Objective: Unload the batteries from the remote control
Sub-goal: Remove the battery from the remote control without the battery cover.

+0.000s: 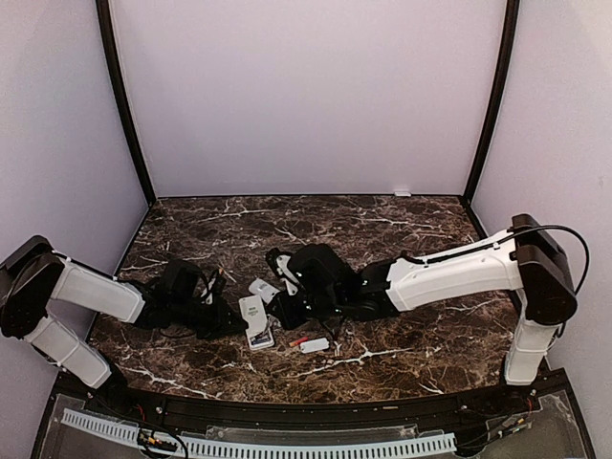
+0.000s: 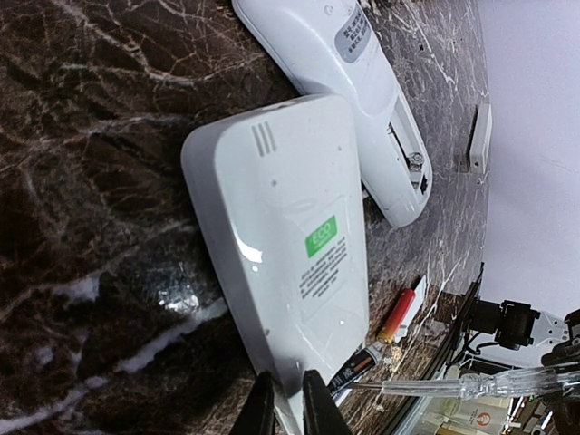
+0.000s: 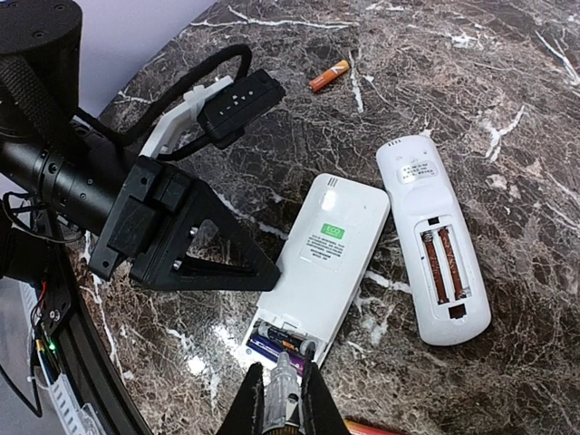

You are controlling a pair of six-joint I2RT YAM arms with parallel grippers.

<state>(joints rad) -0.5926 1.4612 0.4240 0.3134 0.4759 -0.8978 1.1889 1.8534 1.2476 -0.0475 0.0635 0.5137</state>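
A white remote control (image 3: pixel 331 258) with a green label lies back up, its battery bay open at the near end. A black battery (image 3: pixel 288 341) and a bluish-purple battery (image 3: pixel 268 352) sit in the bay. My right gripper (image 3: pixel 282 373) is shut on a grey pointed tool (image 3: pixel 285 390) whose tip touches the black battery. My left gripper (image 2: pixel 288 410) pinches the remote control's (image 2: pixel 281 236) long edge. The black battery (image 2: pixel 355 367) juts out at that end. From above, the remote control (image 1: pixel 255 321) lies between the left gripper (image 1: pixel 232 323) and the right gripper (image 1: pixel 284 311).
A second white remote (image 3: pixel 437 258) with an open bay lies beside the first. Loose orange batteries (image 3: pixel 328 76) (image 2: pixel 399 315) (image 1: pixel 298 340) and a white cover (image 1: pixel 314 345) rest on the marble. Another cover (image 2: pixel 480 136) lies near the back wall.
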